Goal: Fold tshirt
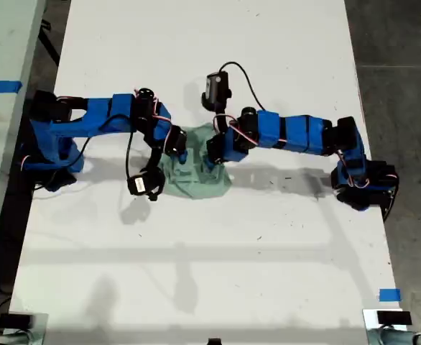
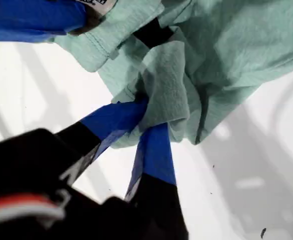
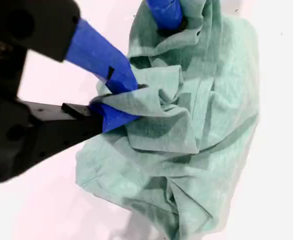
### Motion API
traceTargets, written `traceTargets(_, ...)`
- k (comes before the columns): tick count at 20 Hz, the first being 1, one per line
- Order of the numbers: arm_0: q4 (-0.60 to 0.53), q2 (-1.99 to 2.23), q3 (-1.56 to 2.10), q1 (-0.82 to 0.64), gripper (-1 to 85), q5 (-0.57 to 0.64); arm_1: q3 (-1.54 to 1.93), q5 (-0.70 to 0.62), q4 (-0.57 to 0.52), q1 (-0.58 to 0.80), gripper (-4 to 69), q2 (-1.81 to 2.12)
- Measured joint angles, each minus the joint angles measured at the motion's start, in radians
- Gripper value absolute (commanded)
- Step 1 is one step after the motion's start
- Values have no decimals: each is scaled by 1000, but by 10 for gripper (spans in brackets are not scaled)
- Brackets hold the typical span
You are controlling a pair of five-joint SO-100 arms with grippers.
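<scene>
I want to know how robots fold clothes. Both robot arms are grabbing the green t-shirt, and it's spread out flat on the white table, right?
Not quite. Both arms are grabbing it, but the t-shirt isn't spread flat: it lies bunched in a crumpled heap on the white table. The exterior view shows the small wad, and both wrist views show my first gripper and my second gripper pinching wrinkled folds.
</scene>
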Motion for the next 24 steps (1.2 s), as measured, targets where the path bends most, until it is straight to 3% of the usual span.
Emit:
traceTargets(1,3,0,0,-12,158,3,0,-3,2,8,176,0)
traceTargets(2,11,3,3,-26,285,5,0,-3,14,17,225,0)
traceTargets(3,25,17,11,-48,323,17,0,-5,35,31,306,3)
traceTargets(4,58,44,18,-83,344,23,0,-14,67,51,430,11)
traceTargets(9,112,360,209,-391,358,87,35,-124,222,229,343,209)
traceTargets(13,63,632,453,-609,347,166,331,-195,249,413,320,522)
traceTargets(17,-6,816,683,-618,280,176,733,-224,249,514,268,914)
traceTargets(20,-83,980,876,-575,70,172,1060,-202,219,511,164,1201)
traceTargets(24,-175,1236,1135,-460,5,94,1424,-118,196,508,79,1559)
